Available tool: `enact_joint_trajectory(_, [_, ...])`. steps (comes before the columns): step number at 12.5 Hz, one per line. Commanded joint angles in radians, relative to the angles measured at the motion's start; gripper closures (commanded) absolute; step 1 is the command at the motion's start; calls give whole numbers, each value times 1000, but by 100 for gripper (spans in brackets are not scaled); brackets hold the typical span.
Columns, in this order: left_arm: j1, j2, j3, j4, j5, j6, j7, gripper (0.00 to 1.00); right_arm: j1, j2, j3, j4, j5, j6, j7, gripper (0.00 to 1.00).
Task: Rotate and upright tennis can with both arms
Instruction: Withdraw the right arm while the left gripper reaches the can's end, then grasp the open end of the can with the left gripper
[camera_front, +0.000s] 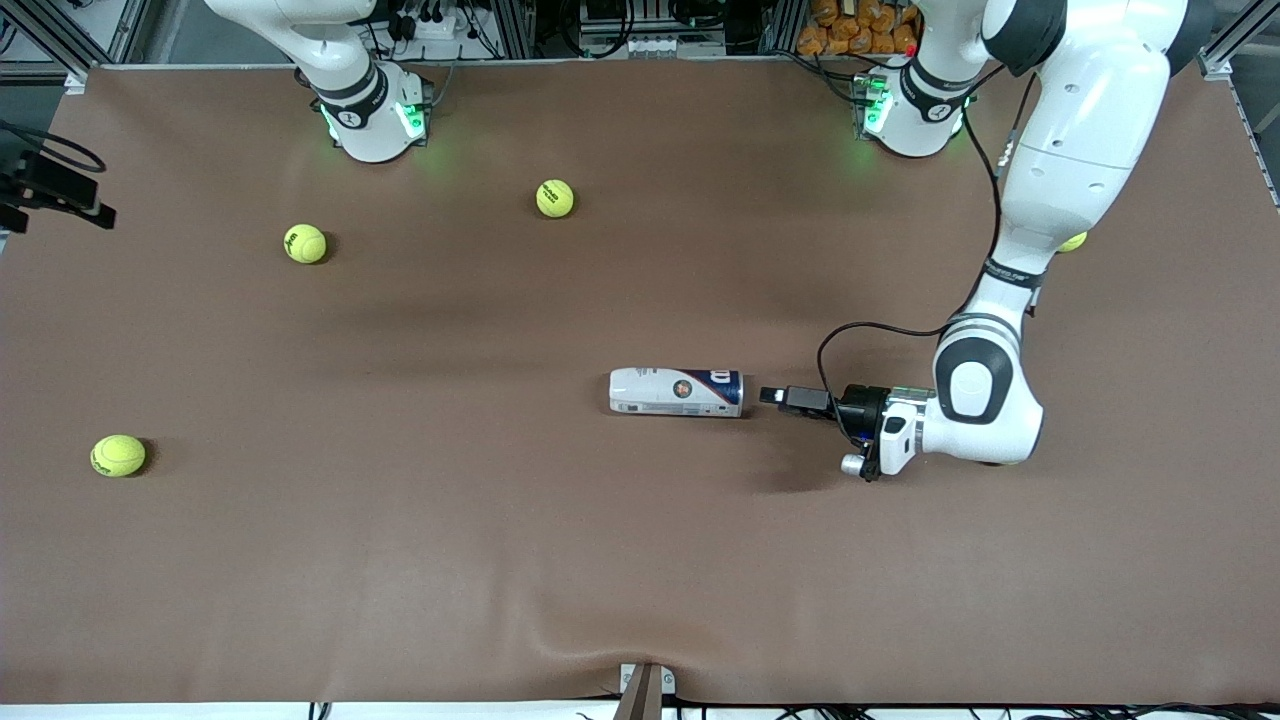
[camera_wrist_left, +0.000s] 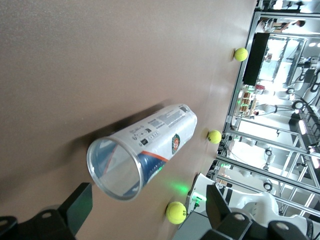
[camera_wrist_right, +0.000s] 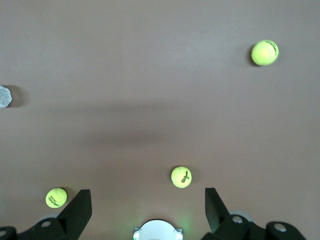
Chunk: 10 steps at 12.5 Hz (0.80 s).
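Brown cloth covers the big table (camera_front: 400, 560), and two white arms stand at its edge. The left arm (camera_front: 1075, 150) bends down low, while the right arm (camera_front: 345, 70) waits up high.

Next in size is the tennis can (camera_front: 677, 391). It lies flat on its side near the middle of the table. Its clear open end faces the left gripper (camera_front: 780, 397), which sits just beside that end but is not touching it. The left gripper's fingers (camera_wrist_left: 77, 207) are spread wide with nothing between them, and in the left wrist view the can's mouth (camera_wrist_left: 114, 169) shows right between them.

The right gripper (camera_wrist_right: 145, 210) hangs high over the table, far from the can. Its fingers are spread apart too, and it holds nothing.

Smallest are the yellow-green balls. One ball (camera_front: 555, 198) and another ball (camera_front: 305, 243) lie well away from the left gripper, toward the right arm's end.

I think the can could roll away. It is round and slippery, so a bump from one finger might push it off before the fingers close on it.
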Motion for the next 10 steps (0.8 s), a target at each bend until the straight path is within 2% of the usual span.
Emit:
enact_joint_trajectory(1, [-22,5,-3,-13,-62,25,31,0,-15,-1,14,48,-11,-76,128,0])
enact_joint_trajectory(3, [-34,18,-3,-20,-135,30,67,0,-11,2,22,62,-25,-72,173,0])
enact_joint_trajectory(10, [-72,21,-3,-40,-159,73,77,0,-5,14,22,76,-8,-12,173,0])
